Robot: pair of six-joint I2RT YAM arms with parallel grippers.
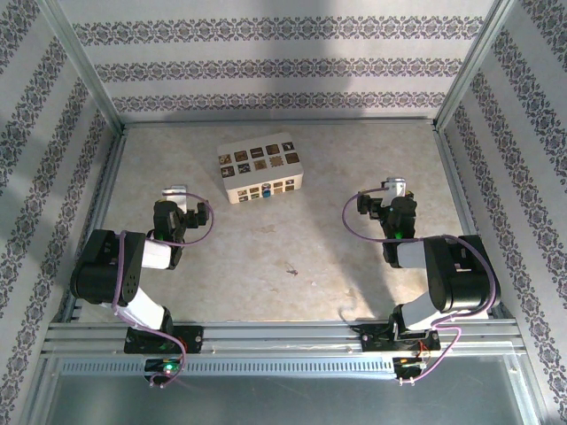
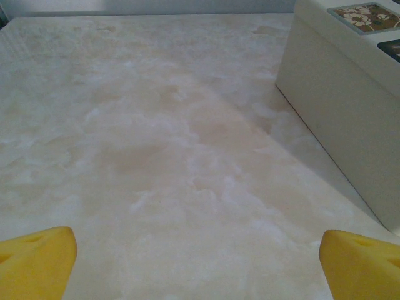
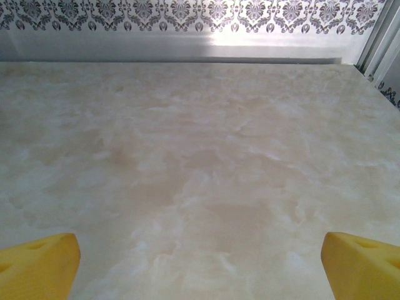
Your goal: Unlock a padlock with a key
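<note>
**Top external view**
1. Aluminium rail [image 1: 283, 335] at the near edge, carrying both arm bases.
2. Left claw [image 1: 180, 193], over the table's left half. Fingers spread wide, holding nothing.
3. Right claw [image 1: 395, 187], over the right half. Also spread wide and empty.
4. Cream box [image 1: 260, 166] with dark patterned squares, lying on the marbled table [image 1: 301, 239] toward the far side.
5. Padlock [image 1: 266, 190], blue, at the box's near wall. It is about level with both claws and lies between them, nearer the left one and well apart from both.
6. Small dark speck [image 1: 287, 265] on bare table, nearer the bases than the box. Too small to identify.

**Left wrist view**
1. Yellow fingertips [image 2: 34, 265] in the two lower corners, far apart, with bare table between them.
2. Corner of the cream box at the right edge, ahead and to the right of the left claw, not touching it.

**Right wrist view**
1. Yellow fingertips [image 3: 37, 265] in the two lower corners, far apart over bare table.
2. Metal strip [image 3: 175, 50] and patterned wall [image 3: 187, 12] at the table's far end.
</note>
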